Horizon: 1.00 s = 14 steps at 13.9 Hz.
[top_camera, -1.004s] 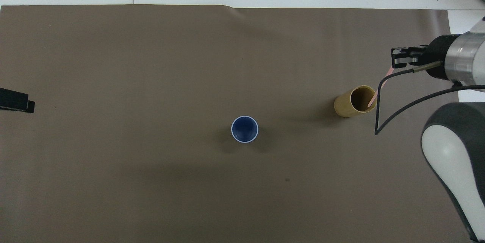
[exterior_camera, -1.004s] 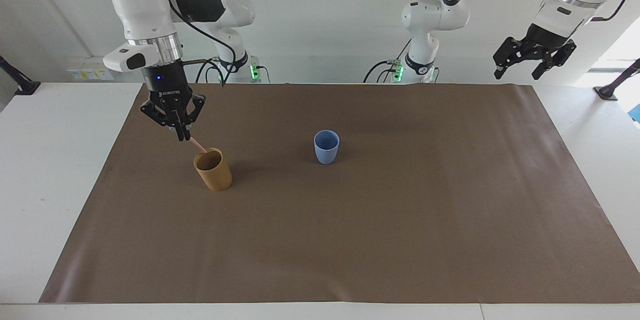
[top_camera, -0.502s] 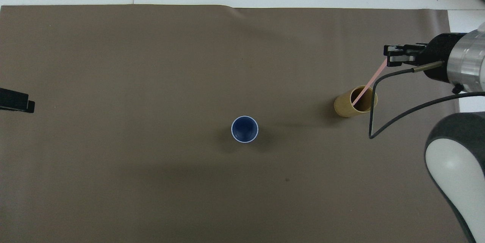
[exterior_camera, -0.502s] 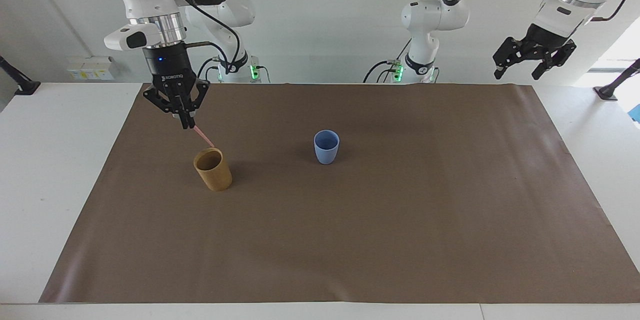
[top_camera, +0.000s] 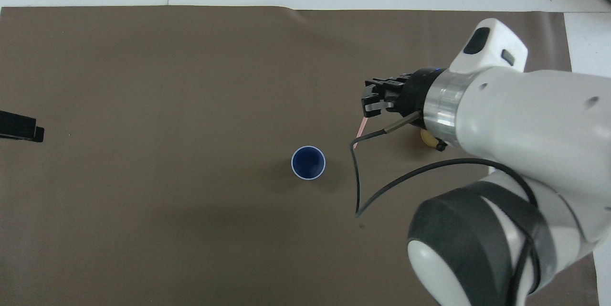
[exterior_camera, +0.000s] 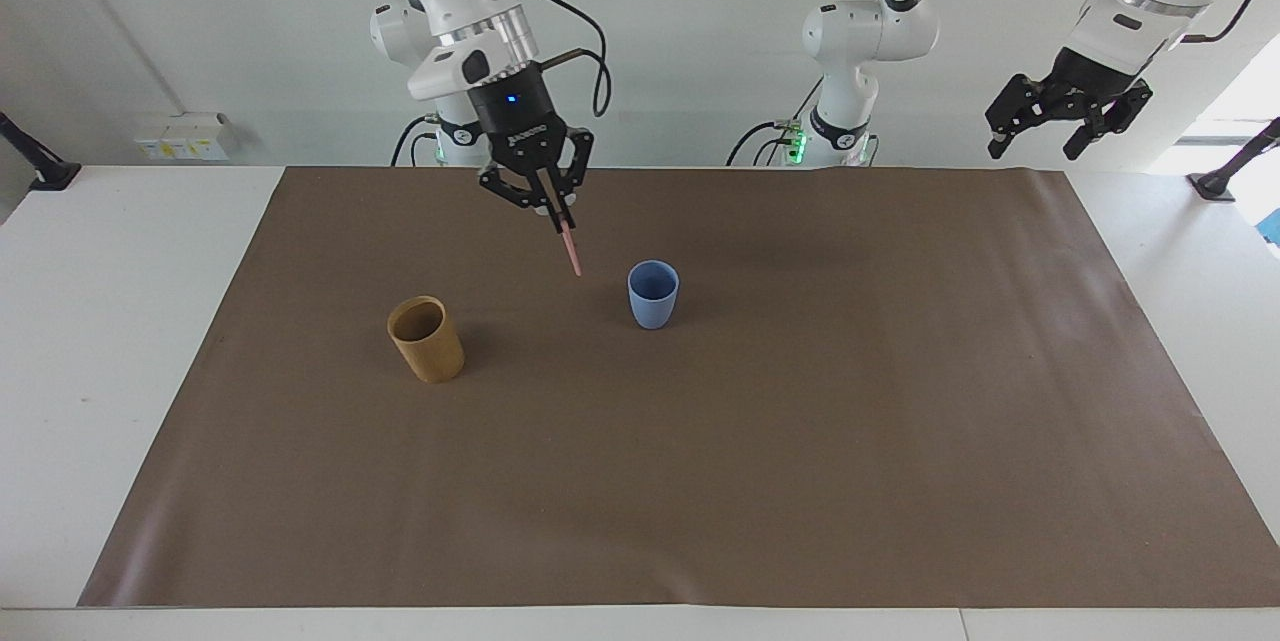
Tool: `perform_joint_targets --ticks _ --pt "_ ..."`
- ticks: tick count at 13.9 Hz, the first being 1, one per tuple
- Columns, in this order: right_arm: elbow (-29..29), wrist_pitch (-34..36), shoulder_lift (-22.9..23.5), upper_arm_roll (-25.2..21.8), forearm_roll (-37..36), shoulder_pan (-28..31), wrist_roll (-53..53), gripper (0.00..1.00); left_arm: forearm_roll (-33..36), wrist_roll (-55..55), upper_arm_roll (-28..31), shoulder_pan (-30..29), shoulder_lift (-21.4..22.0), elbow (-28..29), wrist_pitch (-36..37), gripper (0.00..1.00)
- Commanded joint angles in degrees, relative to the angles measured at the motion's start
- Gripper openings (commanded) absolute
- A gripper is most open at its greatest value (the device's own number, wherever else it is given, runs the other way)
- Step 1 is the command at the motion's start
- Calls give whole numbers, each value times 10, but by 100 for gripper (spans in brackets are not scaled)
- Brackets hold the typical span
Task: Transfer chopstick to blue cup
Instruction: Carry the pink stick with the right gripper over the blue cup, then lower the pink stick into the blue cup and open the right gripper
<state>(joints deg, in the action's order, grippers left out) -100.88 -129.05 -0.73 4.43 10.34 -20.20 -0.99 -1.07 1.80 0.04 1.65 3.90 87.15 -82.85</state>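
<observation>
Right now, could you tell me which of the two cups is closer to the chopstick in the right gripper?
The blue cup. The chopstick hangs from the right gripper in the air just beside its rim, while the tan cup stands well off toward the right arm's end.

text: a white brand word is showing on the black body of the right gripper (exterior_camera: 560,218), in the facing view | reading: letters are too small and tilted, I cannot read them | other text or numbers: none is showing
</observation>
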Motion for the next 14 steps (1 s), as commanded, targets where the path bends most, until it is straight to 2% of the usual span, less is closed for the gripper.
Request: perform_joint_targets --ticks 1,5,11,14 --pt "10 -16 34 -1 15 -34 2 0 5 1 -3 -4 7 5 0 100" --pt "10 -64 59 -2 6 -69 -2 0 5 1 -3 -4 7 5 0 100" --pt "-26 -57 60 1 7 -69 -73 0 5 1 -3 -4 7 5 0 100" --pt "-37 -63 67 1 7 -69 -147 0 5 1 -3 -4 7 5 0 100"
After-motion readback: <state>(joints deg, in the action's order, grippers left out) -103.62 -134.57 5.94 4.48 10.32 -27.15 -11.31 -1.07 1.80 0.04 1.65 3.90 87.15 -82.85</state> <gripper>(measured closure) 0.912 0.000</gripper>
